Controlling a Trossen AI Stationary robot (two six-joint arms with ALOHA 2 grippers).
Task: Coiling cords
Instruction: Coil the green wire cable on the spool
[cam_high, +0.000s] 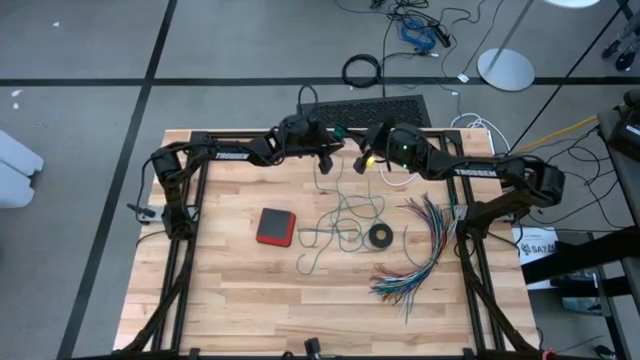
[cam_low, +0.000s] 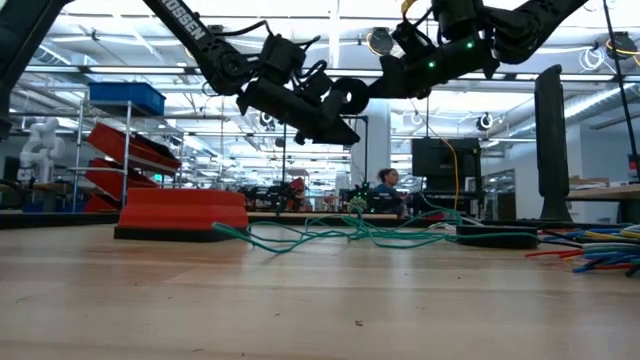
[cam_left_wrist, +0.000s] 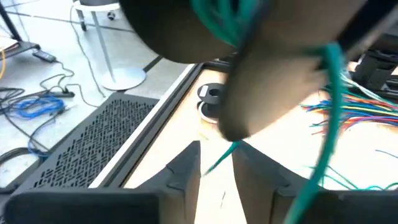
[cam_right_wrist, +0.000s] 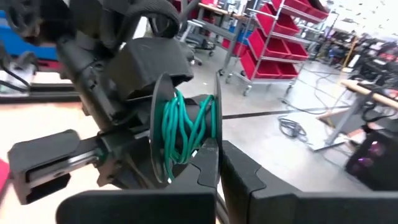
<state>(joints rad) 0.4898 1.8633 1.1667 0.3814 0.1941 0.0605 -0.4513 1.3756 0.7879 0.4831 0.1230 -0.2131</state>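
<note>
Right wrist view shows the right gripper (cam_right_wrist: 219, 163) clamped on a spool (cam_right_wrist: 185, 129) wound with teal-green cord (cam_right_wrist: 180, 127), likely steadying it for winding; the left gripper (cam_left_wrist: 217, 168) stands slightly parted beside it above the table (cam_high: 230, 290).

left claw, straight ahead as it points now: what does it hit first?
Most likely the spool wound with teal-green cord, held in the right claw. It fills the left wrist view just beyond the left claw. Depth is unclear.
</note>
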